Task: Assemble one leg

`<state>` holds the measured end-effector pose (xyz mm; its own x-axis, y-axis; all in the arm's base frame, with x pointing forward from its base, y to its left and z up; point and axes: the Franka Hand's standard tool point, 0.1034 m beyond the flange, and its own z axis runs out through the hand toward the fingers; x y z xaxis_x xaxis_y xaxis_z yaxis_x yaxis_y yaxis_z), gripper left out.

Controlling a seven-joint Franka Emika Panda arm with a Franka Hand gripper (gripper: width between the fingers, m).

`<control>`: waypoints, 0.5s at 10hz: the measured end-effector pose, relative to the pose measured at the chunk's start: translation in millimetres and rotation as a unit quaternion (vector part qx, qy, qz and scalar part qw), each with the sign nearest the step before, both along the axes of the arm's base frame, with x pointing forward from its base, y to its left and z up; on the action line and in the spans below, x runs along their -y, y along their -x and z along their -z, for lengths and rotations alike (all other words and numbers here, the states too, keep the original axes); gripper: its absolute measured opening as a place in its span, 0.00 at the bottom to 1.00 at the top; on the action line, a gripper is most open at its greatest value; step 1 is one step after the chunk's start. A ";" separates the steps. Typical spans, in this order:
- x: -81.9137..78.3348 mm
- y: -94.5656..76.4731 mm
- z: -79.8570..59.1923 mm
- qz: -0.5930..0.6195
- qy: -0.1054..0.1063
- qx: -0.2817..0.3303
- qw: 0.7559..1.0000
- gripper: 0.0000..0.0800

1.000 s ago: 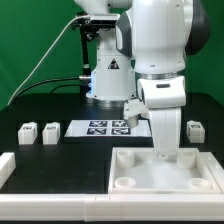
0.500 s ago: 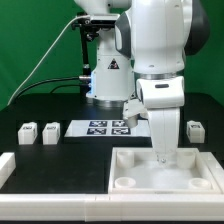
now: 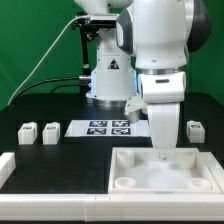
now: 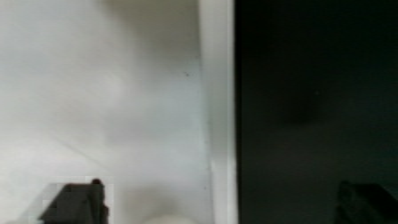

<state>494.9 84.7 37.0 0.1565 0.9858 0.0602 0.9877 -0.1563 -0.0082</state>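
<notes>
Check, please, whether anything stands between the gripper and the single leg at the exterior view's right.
Only the tabletop's low far rim. The gripper hangs open right over it, while the leg lies flat on the black table beyond it. Nothing else visible lies between them.

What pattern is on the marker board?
Black-and-white square tags on the white marker board; exterior view shows it best.

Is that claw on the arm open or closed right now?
Open: in the wrist view the gripper's two dark fingertips stand far apart.
</notes>
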 end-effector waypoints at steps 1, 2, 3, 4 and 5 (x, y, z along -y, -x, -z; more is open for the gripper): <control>-1.2 3.0 -12.4 0.012 0.004 0.001 1.000 0.81; -0.4 6.8 -21.2 0.026 0.005 0.008 1.000 0.81; 1.6 10.9 -23.3 0.042 0.006 0.009 0.999 0.81; 1.2 10.5 -20.5 0.051 0.005 0.006 0.999 0.81; 1.5 10.5 -20.1 0.051 0.005 0.006 0.999 0.81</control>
